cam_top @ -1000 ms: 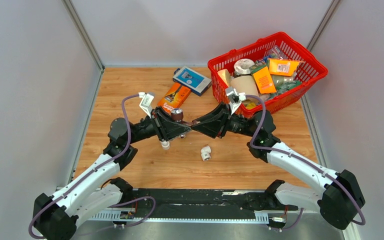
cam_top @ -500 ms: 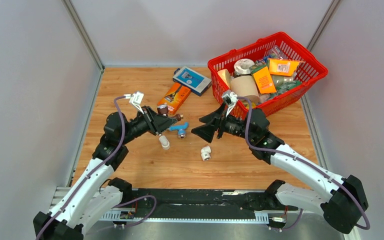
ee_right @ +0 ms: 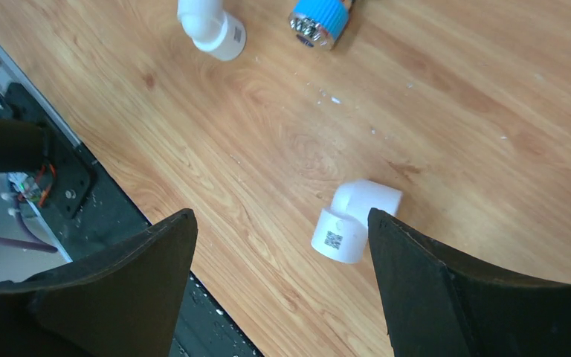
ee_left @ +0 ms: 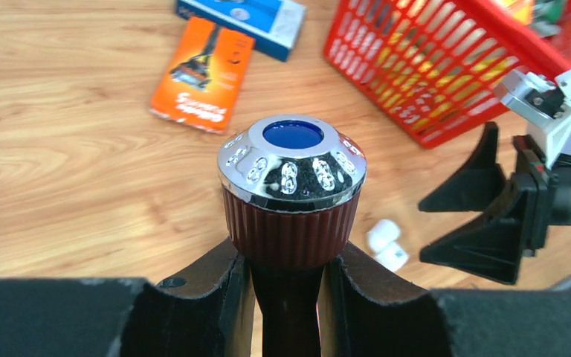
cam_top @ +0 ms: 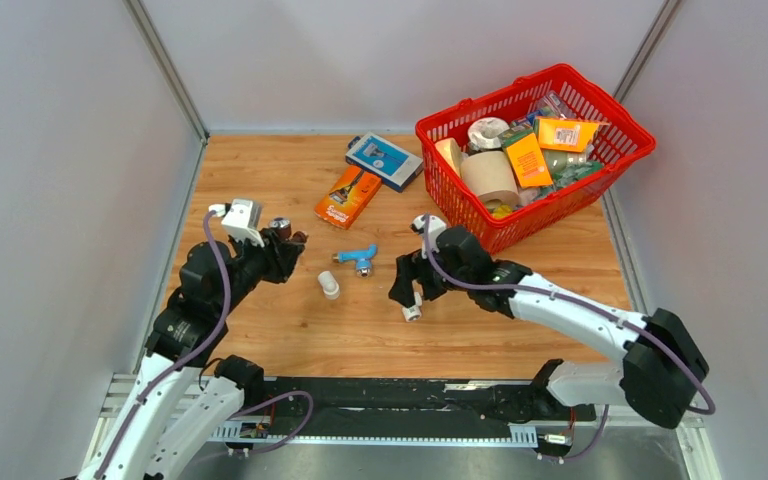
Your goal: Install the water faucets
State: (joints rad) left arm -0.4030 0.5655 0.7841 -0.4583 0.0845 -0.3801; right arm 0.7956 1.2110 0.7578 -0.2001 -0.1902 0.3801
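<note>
Brown faucet (ee_left: 290,230), ribbed, chrome-topped, blue-centred

Red basket (cam_top: 570,200) full; orange pack (cam_top: 348,196) beside blue box (cam_top: 384,160); white elbow (cam_top: 329,285), second elbow (cam_top: 413,307) on table (cam_top: 260,170).

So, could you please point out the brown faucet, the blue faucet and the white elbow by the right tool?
brown faucet (ee_left: 291,230), left wrist view, on its ribbed brown collar.
blue faucet (cam_top: 358,257), top external view, on its blue body.
white elbow (ee_right: 357,217), right wrist view, on its bend.
</note>
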